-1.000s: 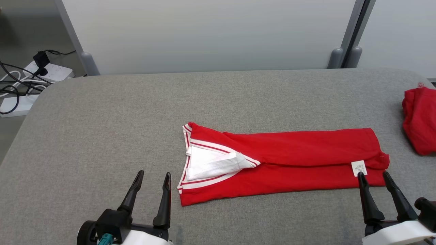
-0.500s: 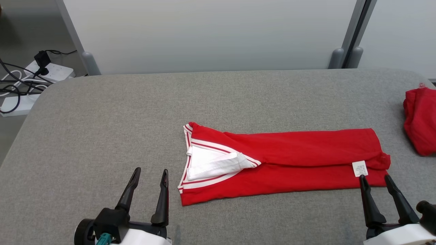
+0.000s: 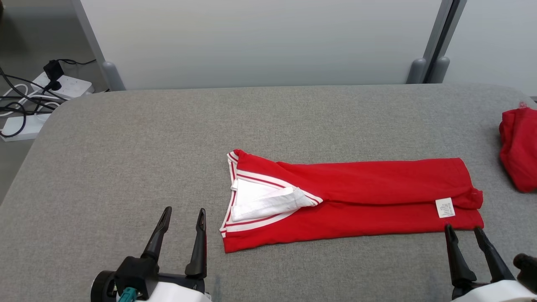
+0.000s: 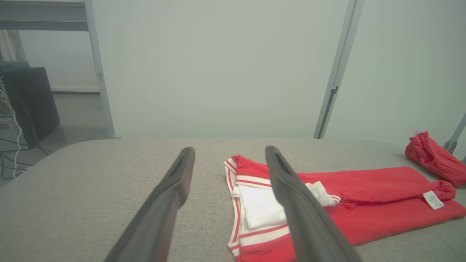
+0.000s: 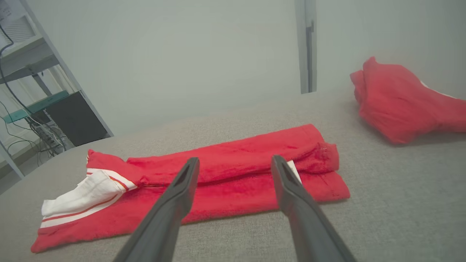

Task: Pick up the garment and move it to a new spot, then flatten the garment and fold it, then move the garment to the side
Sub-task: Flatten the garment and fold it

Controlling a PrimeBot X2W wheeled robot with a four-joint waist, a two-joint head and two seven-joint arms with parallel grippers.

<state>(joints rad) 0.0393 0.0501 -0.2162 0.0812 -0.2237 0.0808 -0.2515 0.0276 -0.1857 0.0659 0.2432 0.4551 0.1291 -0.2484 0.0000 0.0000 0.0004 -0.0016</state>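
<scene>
I hold both jaws apart, empty: left gripper (image 3: 184, 210) beside the collar end of the garment (image 3: 369, 197), right gripper (image 3: 462, 228) just short of its tagged corner.

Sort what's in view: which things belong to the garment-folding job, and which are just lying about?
Job: folded red garment; left gripper and right gripper, both open; grey table under it.
Lying about: crumpled red cloth at the table's right edge; power strip with cables on the floor.

The garment (image 3: 369, 197) lies on the table (image 3: 126, 147), a cloth bundle (image 3: 518, 147) well to its right.
</scene>
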